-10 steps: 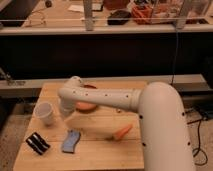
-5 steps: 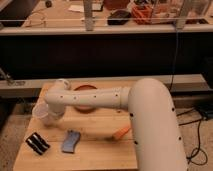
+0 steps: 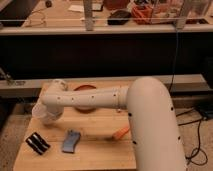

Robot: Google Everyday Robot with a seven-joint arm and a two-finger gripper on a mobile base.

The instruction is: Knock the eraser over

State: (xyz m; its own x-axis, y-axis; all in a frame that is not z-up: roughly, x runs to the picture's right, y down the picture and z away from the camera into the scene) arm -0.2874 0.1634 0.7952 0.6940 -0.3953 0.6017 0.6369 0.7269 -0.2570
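Though my arm point(image 3: 100, 98) stretches white and thick across the wooden table point(image 3: 95, 157), no writing or label on anything here can be read. My gripper point(image 3: 50, 116) sits at the far left end of the arm, over the table's left side, right at the white cup point(image 3: 39, 112) — whether it touches the cup I cannot tell. The cup's contents are hidden. A reddish-brown dish point(image 3: 85, 90) lies behind my arm, mostly covered by it. The eraser point(image 3: 37, 143) — two dark bars with a pale stripe between — lies near the table's front left corner, apart from the cup. Just to its right is a blue-grey pad point(image 3: 70, 140), and further right an orange object point(image 3: 122, 132) against my arm.
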